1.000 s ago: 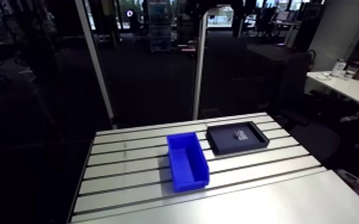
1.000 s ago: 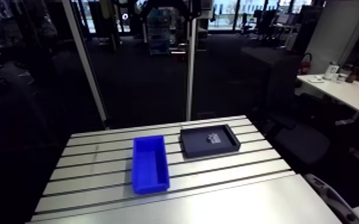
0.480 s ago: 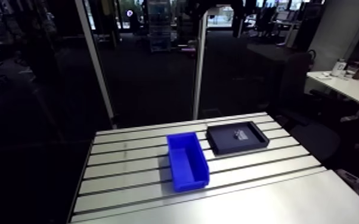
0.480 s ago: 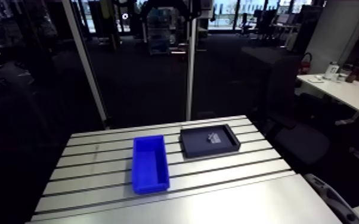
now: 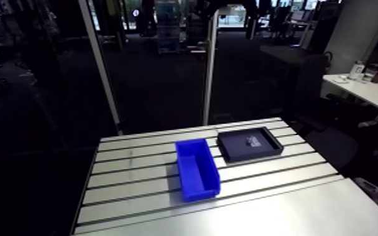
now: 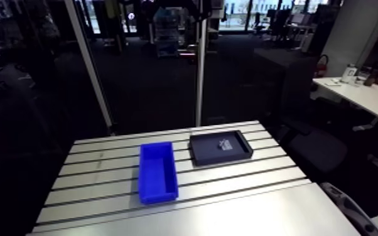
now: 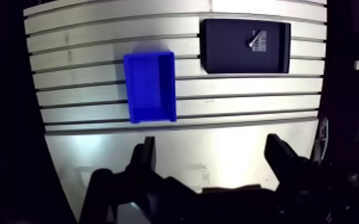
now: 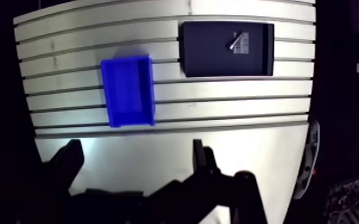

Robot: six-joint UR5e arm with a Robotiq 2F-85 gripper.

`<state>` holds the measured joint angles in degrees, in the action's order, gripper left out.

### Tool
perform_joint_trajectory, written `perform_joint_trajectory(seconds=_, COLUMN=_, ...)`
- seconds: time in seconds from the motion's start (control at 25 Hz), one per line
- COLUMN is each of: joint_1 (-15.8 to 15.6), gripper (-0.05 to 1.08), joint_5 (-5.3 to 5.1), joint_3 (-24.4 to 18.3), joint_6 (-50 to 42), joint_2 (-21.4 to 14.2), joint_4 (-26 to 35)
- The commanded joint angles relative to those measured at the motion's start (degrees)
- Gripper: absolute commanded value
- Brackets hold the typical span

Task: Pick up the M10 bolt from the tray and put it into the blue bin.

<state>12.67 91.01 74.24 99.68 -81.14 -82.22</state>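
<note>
1. Two items sit on the slotted aluminium table [image 5: 141,188]: a blue bin [image 5: 199,188] mid-table and a black tray [image 5: 235,149] toward the far right corner. They are near each other, not touching.
2. Bolt [image 7: 253,40]: small, silvery, lying slanted near the tray's middle, just beside a pale label patch [image 7: 263,43].
3. Gripper [image 7: 212,156]: fingers spread wide with bare table showing between them. It is above the table's near edge, well apart from bin and tray.
</note>
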Motion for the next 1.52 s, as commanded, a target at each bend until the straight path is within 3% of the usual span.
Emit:
perform_joint_trajectory(seconds=0.04, joint_1=1.84, gripper=0.01, joint_5=0.00, joint_3=0.42, joint_6=-9.82, joint_2=0.33, joint_4=0.00)
perform_joint_trajectory(seconds=0.4, joint_1=8.60, gripper=0.01, joint_5=-0.53, joint_3=3.14, joint_6=-17.47, joint_2=1.48, joint_4=-6.59)
perform_joint_trajectory(seconds=0.88, joint_1=10.01, gripper=0.01, joint_5=-0.71, joint_3=8.51, joint_6=-17.82, joint_2=8.60, joint_4=-18.55)
perform_joint_trajectory(seconds=1.24, joint_1=11.86, gripper=0.01, joint_5=-0.71, joint_3=13.78, joint_6=-19.05, joint_2=11.85, joint_4=-25.14)
perform_joint_trajectory(seconds=1.32, joint_1=11.86, gripper=0.01, joint_5=0.09, joint_3=15.10, joint_6=-18.96, joint_2=12.64, joint_4=-26.29)
perform_joint_trajectory(seconds=1.52, joint_1=11.95, gripper=0.02, joint_5=0.17, joint_3=17.30, joint_6=-18.43, joint_2=13.78, joint_4=-29.01)
